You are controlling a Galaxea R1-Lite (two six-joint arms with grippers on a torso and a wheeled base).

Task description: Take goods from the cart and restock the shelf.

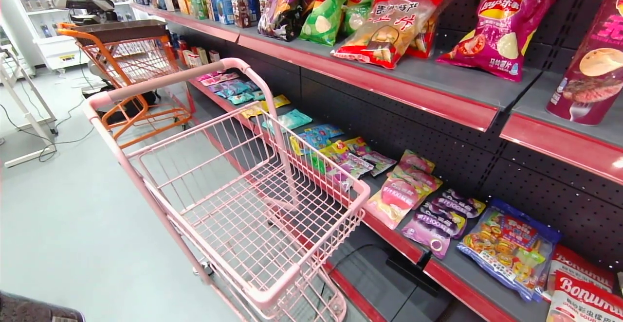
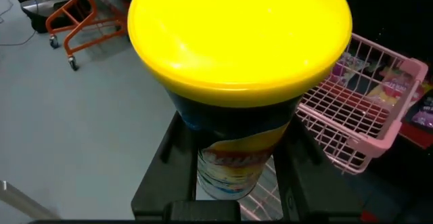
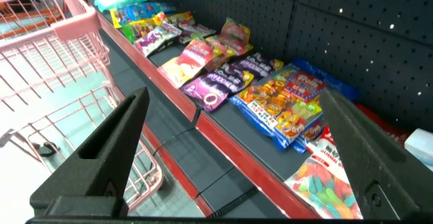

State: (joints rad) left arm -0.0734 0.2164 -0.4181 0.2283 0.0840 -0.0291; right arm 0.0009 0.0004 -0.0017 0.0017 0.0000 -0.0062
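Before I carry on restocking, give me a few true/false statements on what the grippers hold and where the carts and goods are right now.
1. The left gripper is shut on a canister with a yellow lid. True.
2. The right gripper holds a candy bag. False: its fingers stand apart with nothing between them.
3. The chip bags lie on the lower shelf. False: they lie on the upper shelf; candy pouches lie on the lower one.
4. An orange cart stands beyond the pink cart. True.
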